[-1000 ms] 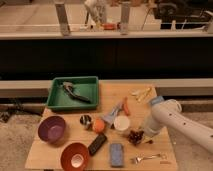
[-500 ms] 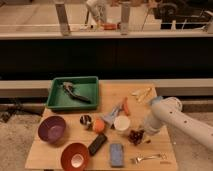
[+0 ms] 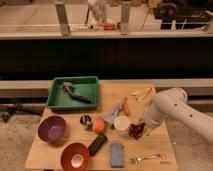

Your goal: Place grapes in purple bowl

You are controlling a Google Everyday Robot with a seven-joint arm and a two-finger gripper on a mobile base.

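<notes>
1. The gripper (image 3: 142, 128) hangs low over the wooden table (image 3: 156, 144), just right of the white cup (image 3: 121, 123).
2. The grapes (image 3: 134, 132) lie on the table just beside the cup's right side, and the gripper's tip is above and to the right of them. How wide the gripper stands, and whether it grips the bunch, is not discernible.
3. The purple bowl (image 3: 51, 128) sits well left of the cup, apart from the grapes.
4. An orange ball (image 3: 99, 125) rests just left of the cup.
</notes>
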